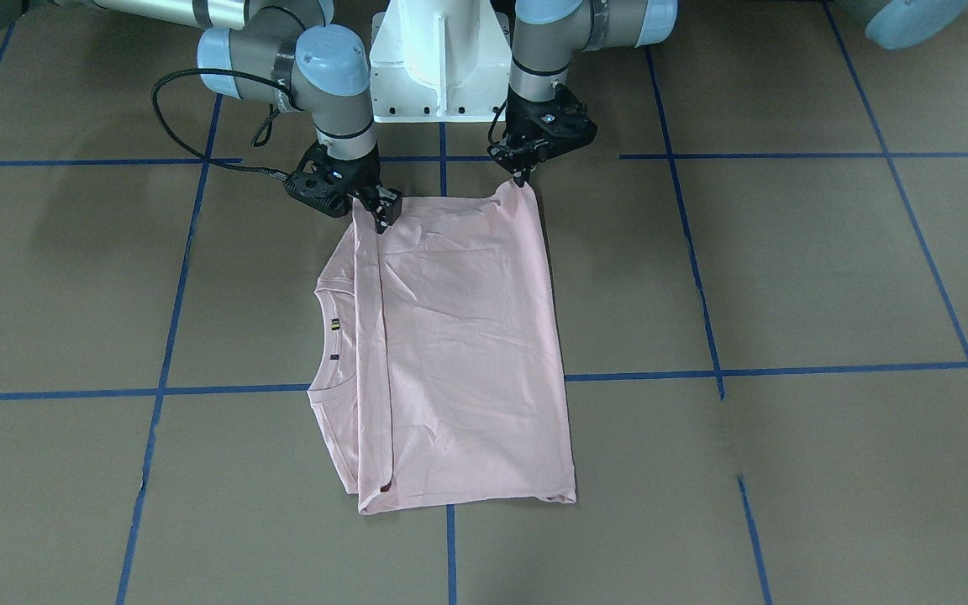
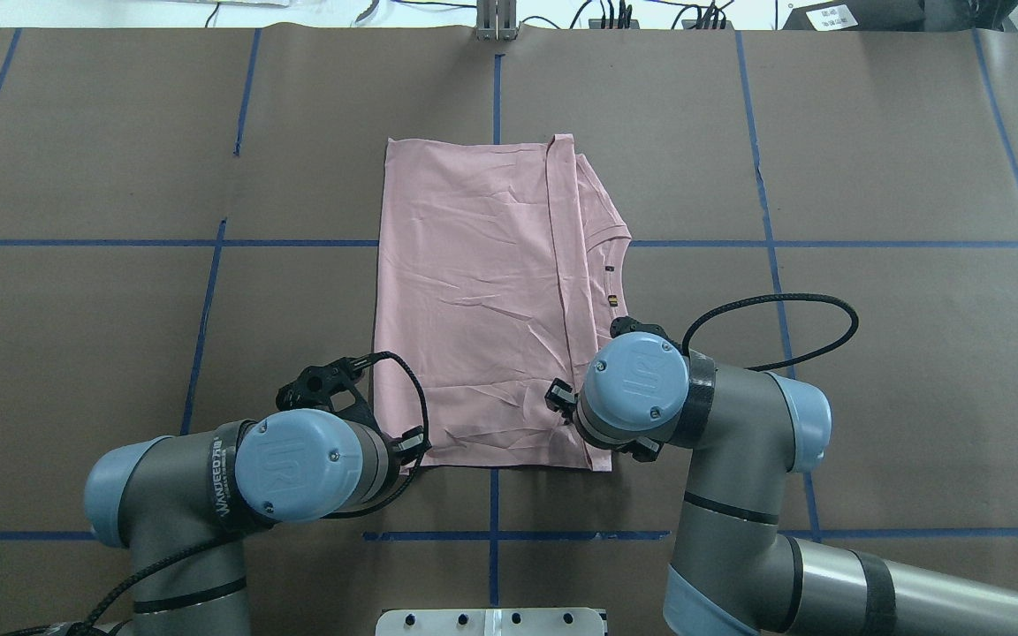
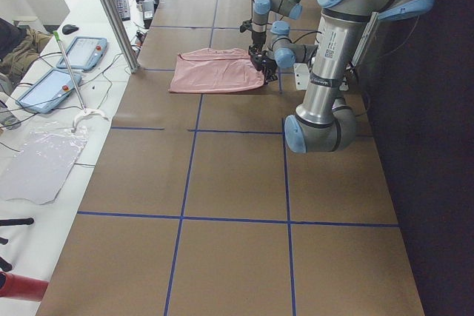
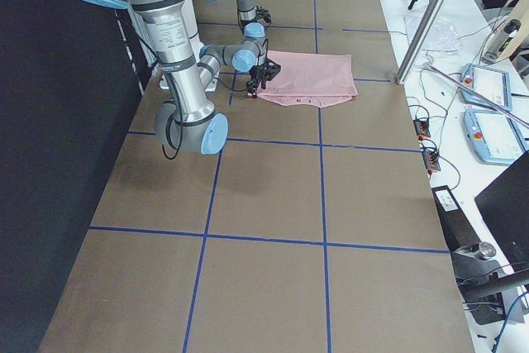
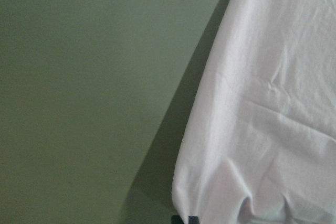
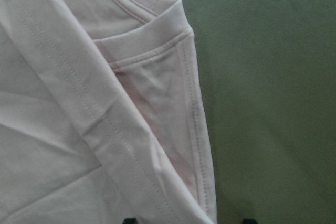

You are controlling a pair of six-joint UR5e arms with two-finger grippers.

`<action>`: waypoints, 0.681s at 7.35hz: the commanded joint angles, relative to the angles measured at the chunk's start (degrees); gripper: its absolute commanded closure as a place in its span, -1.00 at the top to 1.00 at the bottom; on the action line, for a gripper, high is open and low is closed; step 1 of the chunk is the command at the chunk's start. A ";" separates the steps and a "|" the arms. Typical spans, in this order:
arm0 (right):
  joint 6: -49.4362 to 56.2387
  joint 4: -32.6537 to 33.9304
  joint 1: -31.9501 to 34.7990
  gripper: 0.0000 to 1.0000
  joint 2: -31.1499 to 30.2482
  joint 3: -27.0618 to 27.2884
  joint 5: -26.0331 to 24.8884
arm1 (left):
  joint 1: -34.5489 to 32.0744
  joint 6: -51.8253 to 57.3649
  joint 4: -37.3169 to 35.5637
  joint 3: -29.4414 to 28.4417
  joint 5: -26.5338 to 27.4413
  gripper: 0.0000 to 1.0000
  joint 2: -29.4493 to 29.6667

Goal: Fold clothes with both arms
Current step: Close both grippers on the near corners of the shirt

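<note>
The T-shirt (image 1: 459, 353) lay partly folded on the tabletop (image 1: 786, 269); one robot-side corner was pinched by the left gripper (image 1: 524, 178), the right gripper (image 1: 381, 217) still closing at the other, further folds judged remaining.

Even bright overhead light, soft shadows; both wrist views dim, green-tinted, slightly blurred
</note>
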State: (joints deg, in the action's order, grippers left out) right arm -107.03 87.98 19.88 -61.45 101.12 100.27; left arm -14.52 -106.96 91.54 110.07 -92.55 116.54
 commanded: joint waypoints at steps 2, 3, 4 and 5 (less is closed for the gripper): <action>0.16 0.09 -0.10 -0.93 0.02 0.22 0.01 | 0.02 0.00 0.04 -0.11 0.00 -1.00 0.00; 0.07 0.17 -0.36 -1.00 0.02 0.13 0.01 | 0.02 0.00 0.04 -0.29 0.00 -1.00 0.00; 0.07 0.09 -0.37 -1.00 0.02 0.22 0.01 | 0.02 0.00 0.04 -0.20 0.00 -1.00 0.09; 0.33 0.17 -0.11 -1.00 -0.07 1.18 0.01 | 0.02 0.00 -0.05 -0.20 0.00 -1.00 0.09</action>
State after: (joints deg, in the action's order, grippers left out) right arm -106.89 88.12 19.62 -61.47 101.53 100.30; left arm -14.51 -106.96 91.56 109.87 -92.55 116.59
